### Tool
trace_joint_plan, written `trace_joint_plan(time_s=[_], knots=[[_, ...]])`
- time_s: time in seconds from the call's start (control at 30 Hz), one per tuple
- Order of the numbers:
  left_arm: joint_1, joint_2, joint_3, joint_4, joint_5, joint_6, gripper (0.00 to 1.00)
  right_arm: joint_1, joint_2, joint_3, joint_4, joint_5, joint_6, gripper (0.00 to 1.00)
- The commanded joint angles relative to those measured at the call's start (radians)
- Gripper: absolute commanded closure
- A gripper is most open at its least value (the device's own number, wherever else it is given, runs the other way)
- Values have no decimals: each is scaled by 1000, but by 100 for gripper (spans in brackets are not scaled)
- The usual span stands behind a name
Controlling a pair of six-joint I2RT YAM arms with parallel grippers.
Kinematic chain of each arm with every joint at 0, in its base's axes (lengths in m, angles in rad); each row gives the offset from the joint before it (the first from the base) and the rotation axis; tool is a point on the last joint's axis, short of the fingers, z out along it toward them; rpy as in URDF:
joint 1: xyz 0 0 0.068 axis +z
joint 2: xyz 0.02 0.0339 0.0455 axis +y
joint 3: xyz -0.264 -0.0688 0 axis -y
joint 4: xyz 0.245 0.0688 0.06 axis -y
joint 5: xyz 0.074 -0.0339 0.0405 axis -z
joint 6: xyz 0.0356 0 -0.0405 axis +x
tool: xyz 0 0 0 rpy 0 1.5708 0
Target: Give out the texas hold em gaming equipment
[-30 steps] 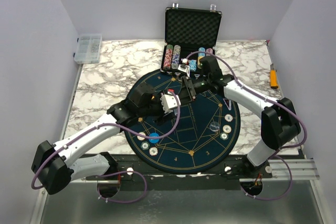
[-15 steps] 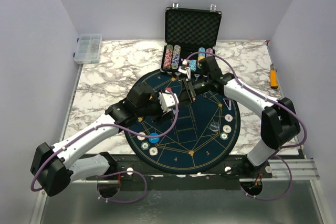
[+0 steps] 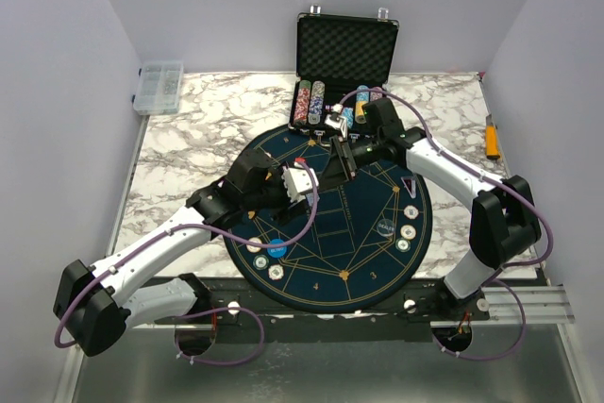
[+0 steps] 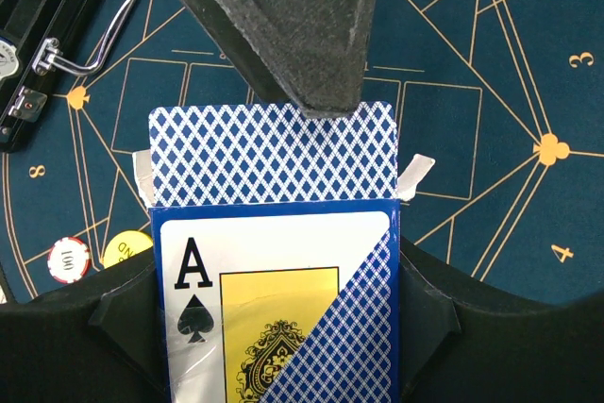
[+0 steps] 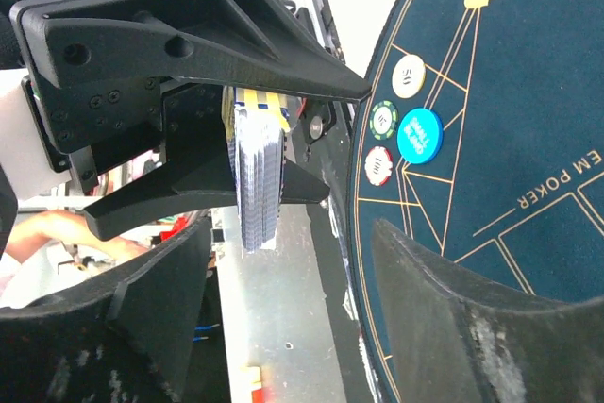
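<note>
Near side of the mat: a few chips lie flat on the left. The dealer button lies on the right.

Mid-mat: the left gripper is clamped on the two long sides of the card pack and holds it above the mat. The box flap is open. The right gripper hangs just beyond it with jaws spread and nothing between them. One finger meets the pack's top edge.

Far side: the open case, with chip rows inside.

Handling, my judgement: the cards are light, thin, slick and bendy, so two may slide out together. I would pinch one card by its exposed short edge, pads flat on both faces, with light pressure. The box is soft cardboard, so the side clamp should not tighten.
</note>
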Motion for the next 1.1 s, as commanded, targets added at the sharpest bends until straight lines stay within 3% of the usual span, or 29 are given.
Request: trace_joint_plan(time_s=[0.0,0.43,0.53,0.67,0.77,1.0,1.07], knots=[[3,-13,23,20,16,9,100,0,-7,23,33,-53,20,25],[3,3,37,16,14,33,100,46,86,19,191,3,154,37],[5,14,59,-30,18,44,100,46,99,21,182,11,154,48],[6,17,71,-81,40,32,100,44,116,67,1,38,15,61],[12,20,76,-102,47,21,100,35,103,61,-21,50,-4,67],[21,22,72,-116,48,17,100,18,83,64,-51,43,-35,69],[23,23,70,-115,47,17,100,19,77,62,-45,18,-32,63]])
